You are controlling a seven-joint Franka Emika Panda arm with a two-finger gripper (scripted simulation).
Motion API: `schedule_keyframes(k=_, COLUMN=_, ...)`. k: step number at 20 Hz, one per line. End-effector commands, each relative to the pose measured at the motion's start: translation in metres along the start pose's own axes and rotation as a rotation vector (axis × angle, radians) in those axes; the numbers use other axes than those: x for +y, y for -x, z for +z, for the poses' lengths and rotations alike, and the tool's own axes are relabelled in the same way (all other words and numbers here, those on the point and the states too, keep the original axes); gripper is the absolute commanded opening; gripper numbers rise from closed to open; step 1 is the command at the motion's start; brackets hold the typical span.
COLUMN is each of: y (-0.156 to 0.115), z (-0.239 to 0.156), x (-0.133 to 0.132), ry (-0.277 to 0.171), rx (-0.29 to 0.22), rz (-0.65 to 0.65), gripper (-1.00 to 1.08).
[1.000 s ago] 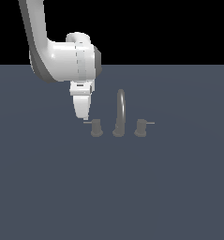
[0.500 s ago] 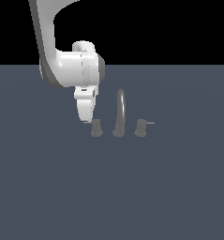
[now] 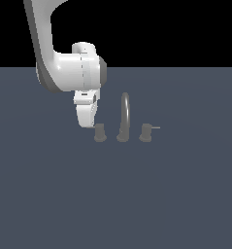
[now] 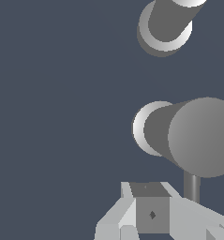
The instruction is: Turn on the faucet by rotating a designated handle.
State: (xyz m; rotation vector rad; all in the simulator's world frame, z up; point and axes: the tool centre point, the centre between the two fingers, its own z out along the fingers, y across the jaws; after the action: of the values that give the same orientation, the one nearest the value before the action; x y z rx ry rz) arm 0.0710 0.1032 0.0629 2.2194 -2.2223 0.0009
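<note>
The handle (image 3: pixel 100 132), a short matte-grey cylinder on a flared base, stands just beside the gripper (image 3: pixel 87 122), on the spout side of its pale fingers (image 4: pixel 153 213). In the wrist view the knob (image 4: pixel 190 136) looms close, its thin rod (image 4: pixel 192 186) running right alongside the fingers. They look drawn together, gripping nothing. The faucet (image 3: pixel 124 116) is smooth, dull metal with a slim arched spout.

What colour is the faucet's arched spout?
Dull dark grey, like both knobs; the spout shows best in the exterior view.
</note>
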Motion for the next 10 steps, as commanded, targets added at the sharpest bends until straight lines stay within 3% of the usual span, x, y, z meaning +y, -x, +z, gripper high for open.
schedule_keyframes(k=1, y=0.004, z=0.000, x=0.007, ry=0.000, rx=-0.001, rz=0.001, gripper=-1.00)
schedule_keyframes(k=10, y=0.003, z=0.000, x=0.021, ry=-0.007, rx=-0.001, rz=0.006, gripper=-1.00)
